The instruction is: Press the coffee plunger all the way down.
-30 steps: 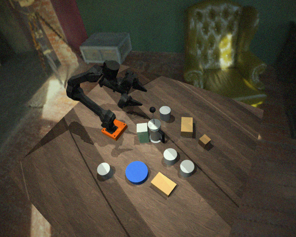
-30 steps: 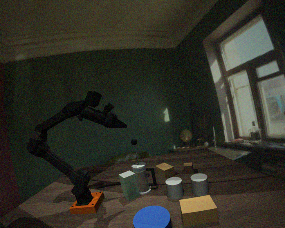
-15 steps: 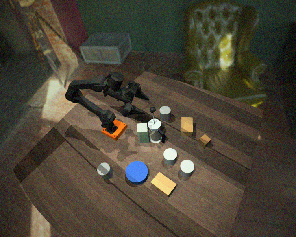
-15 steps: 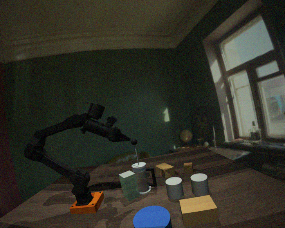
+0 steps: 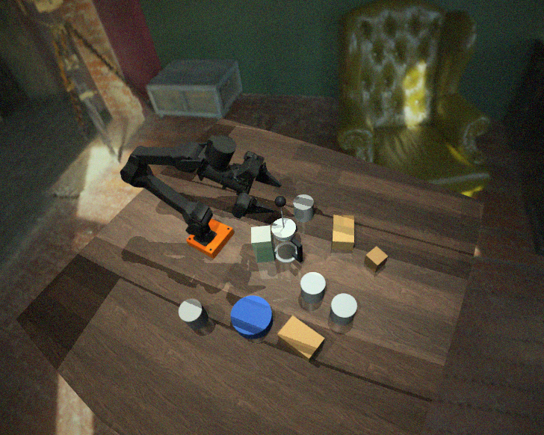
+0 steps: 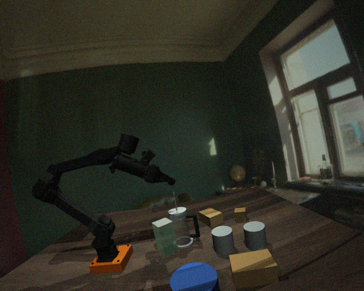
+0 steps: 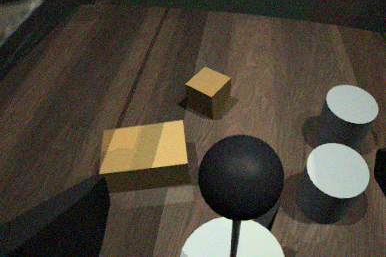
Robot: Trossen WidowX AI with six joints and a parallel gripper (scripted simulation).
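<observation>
The coffee press (image 5: 283, 229) (image 6: 179, 223) stands upright, with a clear body, white lid and black handle (image 5: 300, 253) (image 6: 197, 226). Its plunger is up: a long thin rod (image 5: 282, 217) (image 6: 175, 197) (image 7: 235, 237) rises from the lid to a round black knob (image 5: 280, 201) (image 7: 241, 177). My gripper (image 5: 276, 198) (image 6: 172, 181) is wide open and empty, slanting down from the left at about knob height. Its fingertips stand on either side of the knob in the top view. In the wrist view the knob lies between the fingers; contact is not visible.
A pale green block (image 5: 263, 245) (image 6: 165, 236) stands close beside the press, on the arm's side. A grey cylinder (image 5: 303, 208) stands behind it. Wooden blocks (image 5: 343, 234) (image 5: 376, 258) (image 5: 300, 337), white-topped cylinders (image 5: 312, 285) (image 5: 343, 308) (image 5: 191, 312) and a blue disc (image 5: 251, 315) stand around.
</observation>
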